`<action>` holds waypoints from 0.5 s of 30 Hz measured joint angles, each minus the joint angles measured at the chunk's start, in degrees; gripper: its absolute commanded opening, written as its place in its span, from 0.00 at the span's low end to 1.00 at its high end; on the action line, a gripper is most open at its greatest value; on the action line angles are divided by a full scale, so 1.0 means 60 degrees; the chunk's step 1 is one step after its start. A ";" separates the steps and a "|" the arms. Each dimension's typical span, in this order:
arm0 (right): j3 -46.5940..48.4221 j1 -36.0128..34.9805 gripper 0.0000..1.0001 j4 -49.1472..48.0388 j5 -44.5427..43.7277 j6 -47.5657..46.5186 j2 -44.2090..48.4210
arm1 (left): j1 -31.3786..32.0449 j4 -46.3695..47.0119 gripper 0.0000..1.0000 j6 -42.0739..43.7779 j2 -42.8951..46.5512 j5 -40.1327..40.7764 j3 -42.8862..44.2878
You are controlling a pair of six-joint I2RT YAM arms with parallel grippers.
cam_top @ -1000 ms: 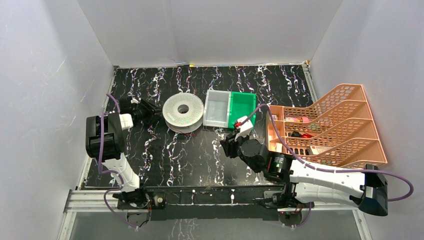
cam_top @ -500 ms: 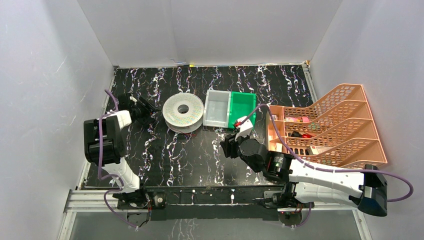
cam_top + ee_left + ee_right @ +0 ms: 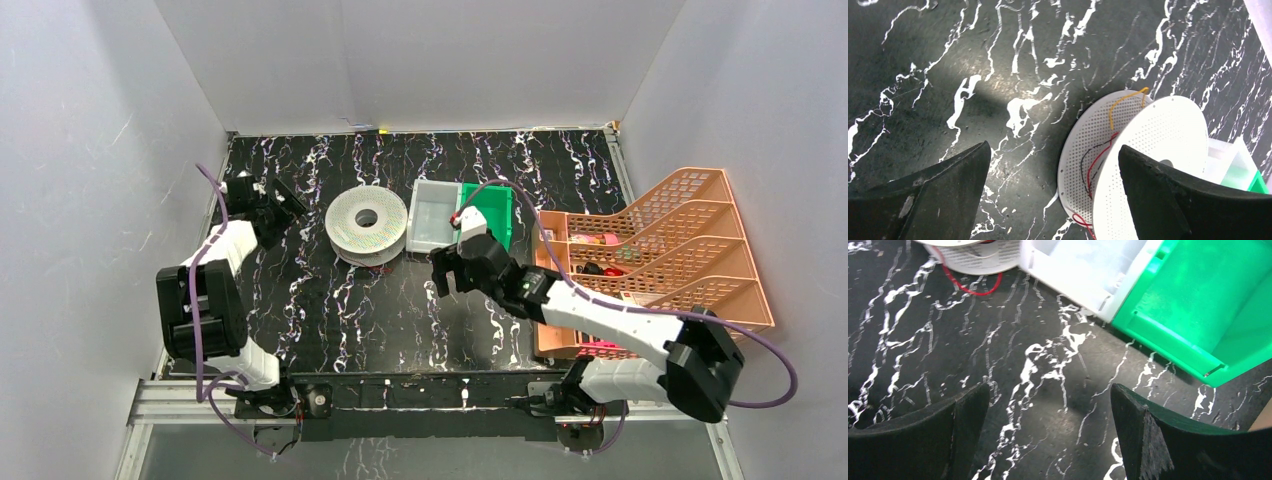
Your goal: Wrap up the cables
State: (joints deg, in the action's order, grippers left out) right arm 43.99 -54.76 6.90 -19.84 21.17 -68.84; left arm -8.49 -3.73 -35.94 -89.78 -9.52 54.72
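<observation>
Top external view gives us the layout: the white spool (image 3: 367,226) lies on one flange on the table (image 3: 380,320). The left pincer (image 3: 276,205) is near its left side and the right pincer (image 3: 442,276) is off its front right. Both pincers stand wide and hold nothing.

The cables (image 3: 1096,165) sit between the spool's two flanges, with thin red and dark strands laid loosely there. A yellow-orange end (image 3: 1120,102) arches up near the rim. The right wrist view shows a red loop (image 3: 973,287) spilling out onto the table just below the spool.

We judge the step in hand to be gathering this slack for winding. The red loop looks like the easiest catch, since it lies flat and apart from the flange. We would bring the right pincer down across it and close right at the fingertips, because so fine a wire can slip through any gap. The left pincer could take the yellow-orange end or steady the flange. Tension should stay light, or the spool may skid.

The white bin (image 3: 433,216) sits just beside the spool on its right, with the green bin (image 3: 490,212) against it, so the approach from that side is tight. The orange file rack (image 3: 650,255) stands well apart from the spool but close to the right arm.
</observation>
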 measured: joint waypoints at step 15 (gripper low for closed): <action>0.3282 0.2499 0.98 0.2867 -0.1115 0.0849 -0.2732 | 0.3300 -0.2244 0.98 0.2000 0.0940 0.2433 0.2670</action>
State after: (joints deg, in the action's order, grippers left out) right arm 63.68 -39.77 24.10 -26.52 26.26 -85.23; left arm 11.31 -17.19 -23.94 -84.14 5.08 70.74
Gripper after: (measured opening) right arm 0.983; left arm 0.983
